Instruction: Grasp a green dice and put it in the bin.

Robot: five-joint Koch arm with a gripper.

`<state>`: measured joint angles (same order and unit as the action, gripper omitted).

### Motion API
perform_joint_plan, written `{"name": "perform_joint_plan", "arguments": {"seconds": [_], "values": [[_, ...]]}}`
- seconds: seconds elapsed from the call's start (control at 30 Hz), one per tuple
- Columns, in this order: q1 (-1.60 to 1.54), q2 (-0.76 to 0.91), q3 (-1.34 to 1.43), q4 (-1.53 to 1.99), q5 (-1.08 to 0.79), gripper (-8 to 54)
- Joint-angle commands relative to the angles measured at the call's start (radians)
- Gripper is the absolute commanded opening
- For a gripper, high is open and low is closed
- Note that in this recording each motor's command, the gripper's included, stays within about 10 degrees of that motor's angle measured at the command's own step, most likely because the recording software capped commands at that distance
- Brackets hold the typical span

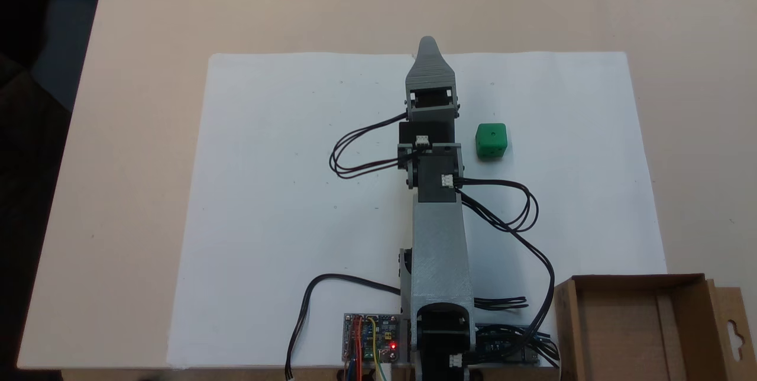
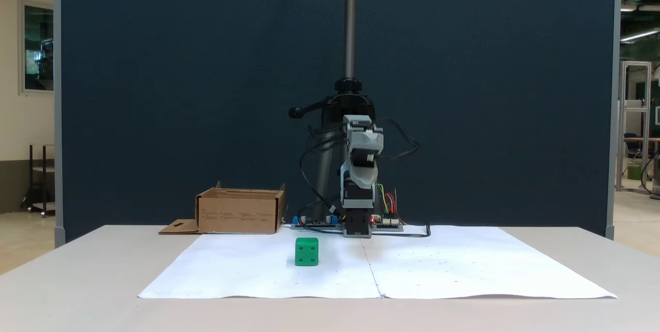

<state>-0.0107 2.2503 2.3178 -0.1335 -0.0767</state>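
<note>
White paper sheet (image 1: 284,191) on the table: green dice (image 1: 491,140) sits loose beside the raised arm, gripper (image 1: 427,49) holds nothing, jaw state unclear, bin (image 1: 639,333) empty near the base, so grasp and drop both remain.

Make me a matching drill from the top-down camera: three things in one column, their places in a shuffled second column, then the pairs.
Things:
1. green dice
2. bin
3. circuit board with a red light

Places in the top-down fixed view:
A. bottom right corner, partly off the white paper
B. on the paper, just right of the arm
C. bottom edge, just left of the arm's base

Pairs: 1-B, 2-A, 3-C
</note>
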Motion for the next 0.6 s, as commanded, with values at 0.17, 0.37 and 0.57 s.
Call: {"name": "perform_joint_plan", "arguments": {"seconds": [0.17,0.37,0.57], "values": [[0.017,-0.081,-0.270,0.477,0.094,43.5],[0.100,-0.272,-0.426,0.779,0.103,43.5],[0.202,-0.543,-0.650,1.025,0.101,44.2]]}}
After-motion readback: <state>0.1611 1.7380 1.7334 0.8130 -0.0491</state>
